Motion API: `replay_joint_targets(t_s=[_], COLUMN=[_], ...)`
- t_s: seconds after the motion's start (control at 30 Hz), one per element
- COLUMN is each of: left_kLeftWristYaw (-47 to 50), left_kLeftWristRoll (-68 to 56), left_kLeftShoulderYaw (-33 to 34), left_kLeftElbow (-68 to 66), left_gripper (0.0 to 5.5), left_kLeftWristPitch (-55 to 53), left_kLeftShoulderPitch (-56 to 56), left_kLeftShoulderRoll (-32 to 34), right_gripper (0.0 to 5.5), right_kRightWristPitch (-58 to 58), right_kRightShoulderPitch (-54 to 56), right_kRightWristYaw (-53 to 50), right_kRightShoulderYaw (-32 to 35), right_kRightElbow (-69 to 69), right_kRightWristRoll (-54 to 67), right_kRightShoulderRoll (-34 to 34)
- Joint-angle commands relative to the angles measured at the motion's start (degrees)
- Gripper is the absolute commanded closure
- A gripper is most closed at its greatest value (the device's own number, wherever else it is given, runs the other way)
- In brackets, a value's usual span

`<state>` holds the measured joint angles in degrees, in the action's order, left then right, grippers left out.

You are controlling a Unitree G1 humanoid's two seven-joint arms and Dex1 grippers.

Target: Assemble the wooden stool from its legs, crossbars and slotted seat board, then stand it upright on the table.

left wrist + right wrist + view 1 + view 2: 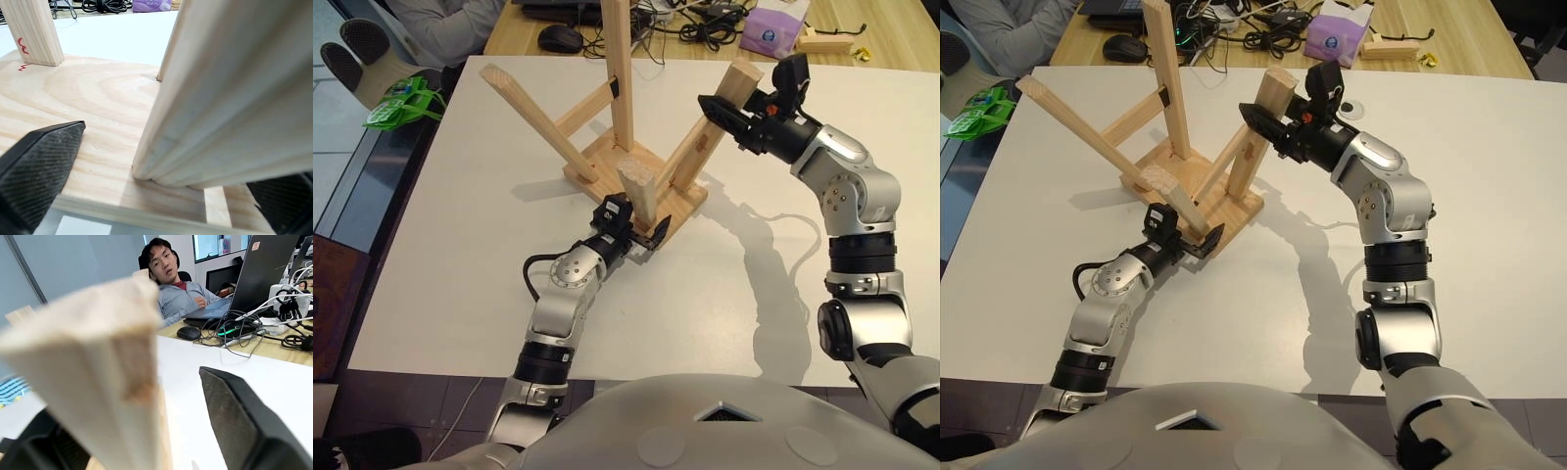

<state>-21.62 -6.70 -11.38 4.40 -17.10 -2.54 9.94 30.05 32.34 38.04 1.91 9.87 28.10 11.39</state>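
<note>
Surface: a white table (460,294), with a wooden desk (891,39) of cables and a mouse behind it.
Stool: it lies upside down, the seat board (687,201) flat on the table near its middle and 4 legs pointing up and splaying outward.
Crossbar: one crossbar (582,110) links the far-left leg to the upright back leg (620,69).
Left gripper (634,227): low at the board's near edge, jaws apart on either side of the near leg (636,186) where it meets the board; no squeeze is visible.
Right gripper (750,86): raised at the free end of the right leg (700,147), jaws spread around it, with a gap visible in the wrist view.
Step in hand: probably seating the last joints before turning the stool over.
Doing it well: clamp both legs firmly, press down along each leg and not sideways, then turn the stool with both arms together so no leg pulls out.
Slots: the board's slots hold all 4 leg ends; I cannot tell how deep they sit.
Box: a purple tissue box (771,29) on the desk, pale tissue at its top.
</note>
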Motion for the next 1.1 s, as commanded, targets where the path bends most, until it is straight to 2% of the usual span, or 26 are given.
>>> replay_joint_targets(t_s=[0.03, 0.3, 0.4, 0.47, 0.53, 0.67, 0.83, 1.0, 1.1], left_kLeftWristYaw=[0.0, 0.1, 0.1, 0.2, 0.4, 0.9, 1.9, 2.4, 2.8], left_kLeftWristRoll=[0.3, 0.4, 0.4, 0.5, 0.7, 1.1, 1.3, 1.3, 1.4], left_kLeftShoulderYaw=[-0.5, -0.6, -0.6, -0.6, -0.8, -1.0, -1.2, -1.2, -1.4], left_kLeftElbow=[-1.3, -1.5, -1.5, -1.5, -1.4, -1.6, -2.1, -2.5, -2.5], left_gripper=[0.1, 0.1, 0.1, 0.1, 0.1, 0.1, 0.1, 0.1, 0.1], left_kLeftWristPitch=[-1.8, -1.7, -1.7, -1.7, -1.5, -1.0, -0.5, -0.2, -0.1], left_kLeftShoulderPitch=[-0.2, -0.1, -0.3, -0.5, -0.7, -0.9, -0.6, -0.4, -0.5], left_kLeftShoulderRoll=[-0.2, -0.3, -0.3, -0.4, -0.5, -1.1, -2.1, -2.5, -2.8], right_gripper=[2.28, 2.28, 2.81, 3.27, 3.66, 4.49, 5.43, 5.47, 5.47], right_kRightWristPitch=[-1.6, -6.9, -8.3, -6.6, 0.0, 12.6, 11.0, 10.5, 9.2], right_kRightShoulderPitch=[3.3, 7.4, 10.4, 11.7, 13.2, 16.7, 20.4, 14.7, 10.7], right_kRightWristYaw=[-1.8, -6.6, -7.1, -6.2, -5.9, 0.9, 6.2, 10.5, 16.0], right_kRightShoulderYaw=[3.8, 7.9, 8.0, 4.1, -3.3, -12.1, -16.6, -23.8, -29.5], right_kRightElbow=[0.0, -2.4, -5.5, -6.6, -7.7, -15.0, -15.2, -15.0, -13.2], right_kRightWristRoll=[2.0, 2.1, 2.3, -1.2, -7.3, -8.9, -12.0, -14.9, -17.9], right_kRightShoulderRoll=[-0.8, -1.6, -0.7, 2.0, 6.9, 14.3, 16.6, 17.7, 21.5])
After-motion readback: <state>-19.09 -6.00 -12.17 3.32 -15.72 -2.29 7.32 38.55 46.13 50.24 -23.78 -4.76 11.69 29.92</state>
